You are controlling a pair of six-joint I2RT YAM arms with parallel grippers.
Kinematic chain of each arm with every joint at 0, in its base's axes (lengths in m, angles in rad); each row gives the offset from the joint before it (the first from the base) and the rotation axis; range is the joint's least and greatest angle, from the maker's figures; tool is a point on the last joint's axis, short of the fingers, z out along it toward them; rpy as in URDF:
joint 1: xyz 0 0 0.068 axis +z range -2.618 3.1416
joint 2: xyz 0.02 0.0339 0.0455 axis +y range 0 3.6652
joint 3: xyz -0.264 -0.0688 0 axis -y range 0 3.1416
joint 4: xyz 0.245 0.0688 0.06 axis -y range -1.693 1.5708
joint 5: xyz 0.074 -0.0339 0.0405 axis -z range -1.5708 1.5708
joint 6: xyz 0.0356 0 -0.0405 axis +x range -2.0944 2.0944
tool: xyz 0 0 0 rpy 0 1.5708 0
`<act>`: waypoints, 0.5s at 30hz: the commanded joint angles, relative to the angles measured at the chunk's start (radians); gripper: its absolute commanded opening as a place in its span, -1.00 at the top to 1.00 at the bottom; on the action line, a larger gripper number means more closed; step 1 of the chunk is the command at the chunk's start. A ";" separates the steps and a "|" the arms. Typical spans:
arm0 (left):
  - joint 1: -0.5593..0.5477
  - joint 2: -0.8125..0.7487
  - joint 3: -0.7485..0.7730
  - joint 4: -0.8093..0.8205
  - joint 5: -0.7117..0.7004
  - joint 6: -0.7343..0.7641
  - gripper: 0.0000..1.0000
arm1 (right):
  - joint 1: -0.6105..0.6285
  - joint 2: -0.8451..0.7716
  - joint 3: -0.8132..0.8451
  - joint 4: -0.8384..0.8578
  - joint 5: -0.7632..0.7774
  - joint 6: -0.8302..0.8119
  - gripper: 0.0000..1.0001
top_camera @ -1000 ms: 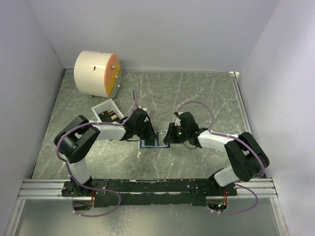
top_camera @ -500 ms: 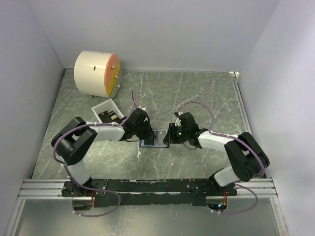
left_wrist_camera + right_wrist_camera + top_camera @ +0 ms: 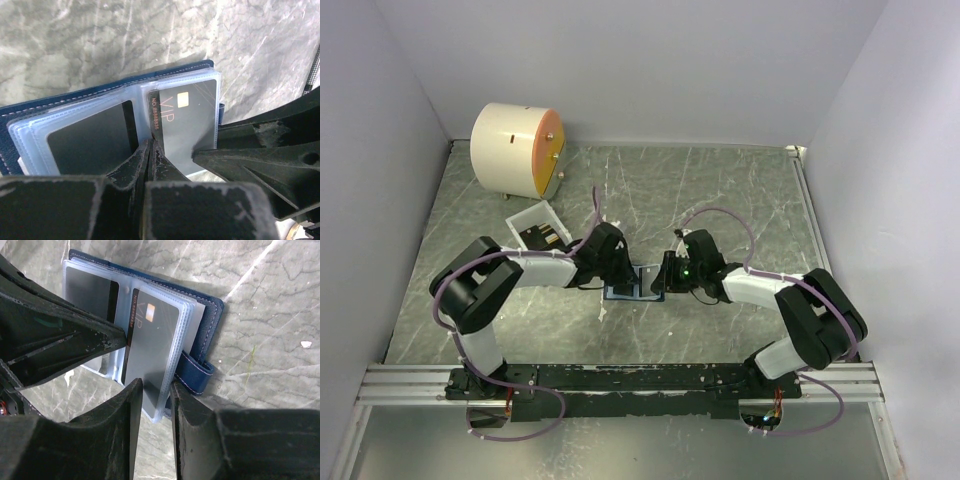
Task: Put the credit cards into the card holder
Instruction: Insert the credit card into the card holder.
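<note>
Grey marbled counter (image 3: 720,190). Cream cylinder (image 3: 510,150) w/ orange face at back-left, white tray (image 3: 525,218) just in front of it. Card holder (image 3: 210,315) lies open mid-counter btwn my arms, navy cover down, clear sleeves up. My right end effector (image 3: 156,395) straddles the sleeves' outer edge, beside the snap tab (image 3: 195,372). My left end effector (image 3: 150,146) is clenched, tips at the edge of the dark VIP card (image 3: 185,120) in the tab-side sleeve; can't tell if it's nipped. 2nd dark card (image 3: 90,145) sits in the other sleeve.
</note>
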 commanded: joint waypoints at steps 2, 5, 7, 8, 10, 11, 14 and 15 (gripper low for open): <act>-0.043 -0.005 0.010 0.051 0.022 -0.019 0.86 | 0.018 0.016 -0.011 0.049 -0.033 0.015 0.43; -0.043 -0.046 0.000 0.042 0.009 -0.020 0.86 | 0.026 0.006 -0.011 0.048 -0.044 0.010 0.44; -0.043 -0.074 -0.008 0.026 0.003 -0.022 0.86 | 0.028 -0.009 -0.016 0.050 -0.051 0.007 0.44; -0.043 -0.086 -0.011 0.014 0.000 -0.020 0.84 | 0.031 -0.014 -0.017 0.046 -0.051 0.005 0.44; -0.044 -0.106 -0.014 -0.037 -0.012 -0.009 0.79 | 0.036 -0.016 -0.018 0.035 -0.046 0.003 0.44; -0.044 -0.115 -0.011 -0.068 -0.024 -0.001 0.80 | 0.039 -0.014 -0.018 0.032 -0.044 0.003 0.45; -0.043 -0.157 -0.038 -0.126 -0.065 0.001 0.84 | 0.051 -0.001 -0.023 0.032 -0.040 -0.001 0.47; -0.044 -0.178 -0.058 -0.127 -0.073 0.000 0.80 | 0.056 0.004 -0.024 0.032 -0.038 0.000 0.48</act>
